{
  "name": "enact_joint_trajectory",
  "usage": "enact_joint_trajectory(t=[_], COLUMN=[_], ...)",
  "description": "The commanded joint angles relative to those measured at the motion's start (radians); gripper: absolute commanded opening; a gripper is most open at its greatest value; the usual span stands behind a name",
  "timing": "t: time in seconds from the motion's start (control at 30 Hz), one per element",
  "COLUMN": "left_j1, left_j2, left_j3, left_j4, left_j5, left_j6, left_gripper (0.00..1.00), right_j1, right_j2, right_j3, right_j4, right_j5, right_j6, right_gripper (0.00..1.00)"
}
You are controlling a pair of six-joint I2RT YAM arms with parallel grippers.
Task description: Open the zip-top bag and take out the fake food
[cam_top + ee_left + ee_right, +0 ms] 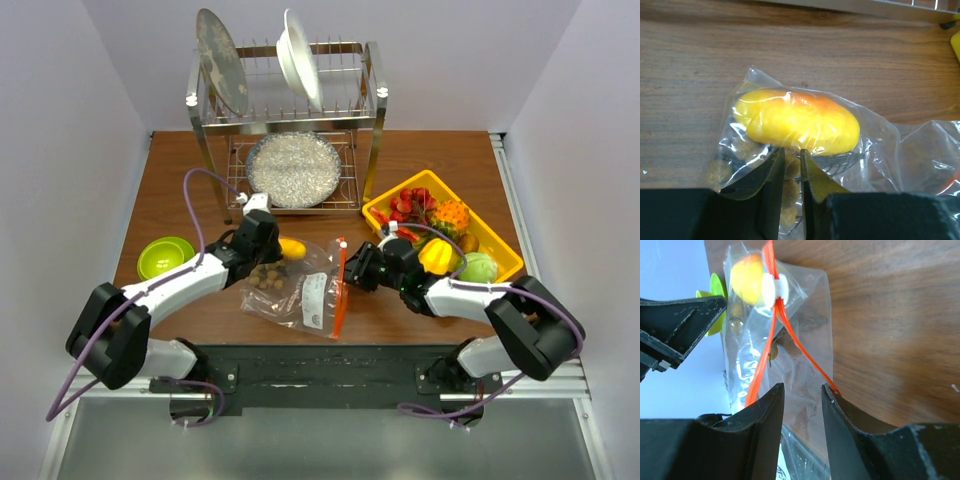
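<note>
Centre frame: poising left gripper [791,152] nearly clenched over zip-top bag [300,300] film below bagged mango [797,120], grasp unclear, likely for anchoring; straddling orange zipper strip [775,307] with right gripper [801,388] partly closed, likely for widening the mouth.

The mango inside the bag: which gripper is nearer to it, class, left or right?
Left. The left gripper sits right beside the mango, over the zip-top bag; the right gripper is across the bag, at its orange zipper strip.

Blk/white arms [175,285], purple cables [190,195], fingers [771,192] prob. blk plastic.
</note>
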Motion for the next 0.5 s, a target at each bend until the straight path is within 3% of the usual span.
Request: enact_joint_trajectory(t=[0.0,0.47], left_j1=[0.006,0.005], left_j2=[-0.003,-0.043], left_j3=[-0.045,-0.185], left_j4=[0.072,0.129], left_j5=[-0.008,0.068], left_j6=[-0.011,-0.097], left_gripper=[0.22,0.15], right_j1=[0.034,0.129], right_j2=[0.037,0.169], right_j3=[-0.015,0.022], right_j4=[0.106,0.181], right_j5=[-0.022,0.033], right_j6=[0.033,0.048], right_gripper=[0.39,0.42])
